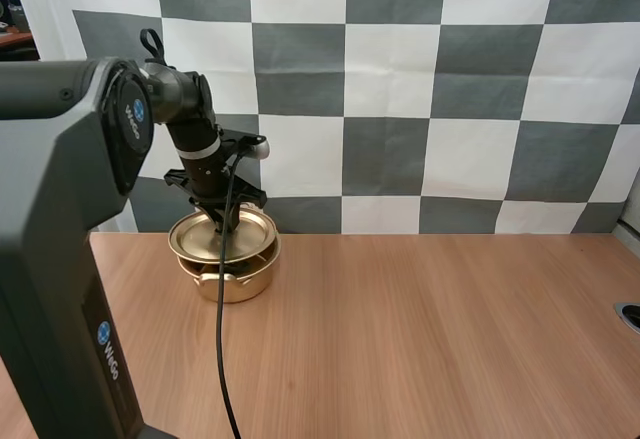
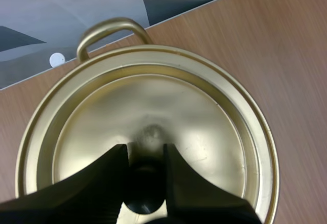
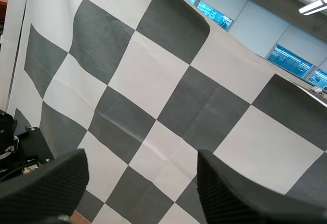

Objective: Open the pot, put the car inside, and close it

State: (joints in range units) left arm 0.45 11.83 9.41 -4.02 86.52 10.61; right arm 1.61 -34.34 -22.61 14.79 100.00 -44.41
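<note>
A gold pot (image 1: 230, 277) stands at the table's back left. Its gold lid (image 1: 222, 235) hangs over the pot's mouth, clear of the rim. My left gripper (image 1: 222, 221) comes down from above onto the lid's middle. In the left wrist view its fingers (image 2: 110, 170) pinch the lid's black knob (image 2: 144, 185), with the lid (image 2: 153, 106) spread beneath and one pot handle (image 2: 110, 29) past its rim. My right gripper (image 3: 142, 157) is raised toward the backdrop, fingers wide apart, nothing between them.
The wooden table (image 1: 430, 329) stretches bare to the right of the pot and toward the front. A small dark round fitting (image 1: 630, 316) sits at its right edge. A white dot (image 2: 56, 58) lies by the backdrop's foot behind the pot.
</note>
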